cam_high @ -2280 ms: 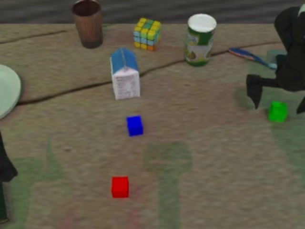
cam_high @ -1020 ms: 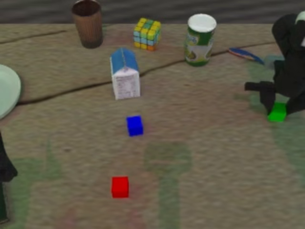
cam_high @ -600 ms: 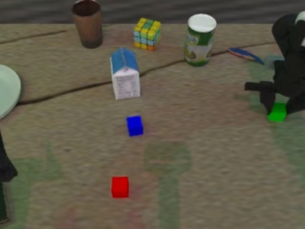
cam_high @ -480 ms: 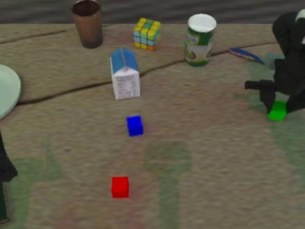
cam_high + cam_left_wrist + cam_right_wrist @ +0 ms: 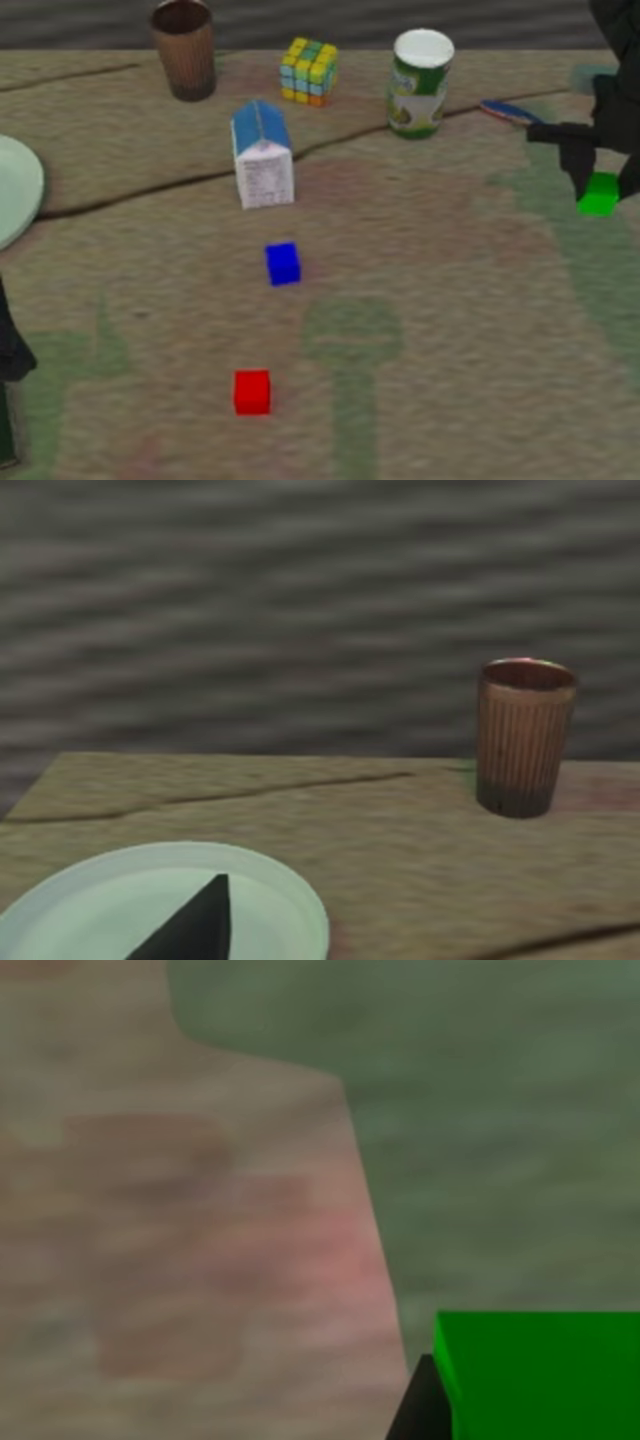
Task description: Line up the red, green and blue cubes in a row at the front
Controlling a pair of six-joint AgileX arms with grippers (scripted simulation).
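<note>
Right gripper (image 5: pixel 603 185) clamped on green cube (image 5: pixel 600 194), lifted at table's 3 o'clock. Prob. light, rigid, smooth; flat side faces best for grip. Left gripper (image 5: pixel 12 352) parked at 8 o'clock, fingers: can't tell.

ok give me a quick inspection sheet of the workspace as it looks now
surface: mottled tan table with dark crack lines.
job's things: red cube at front; blue cube behind it; green cube at right edge.
clutter: milk carton, brown cup, puzzle cube, green can, pale plate, blue utensil.
grippers: right gripper shut on the green cube, raised; left gripper parked at left edge.
cables: nothing seen.
surroundings: grey rippled backdrop.
</note>
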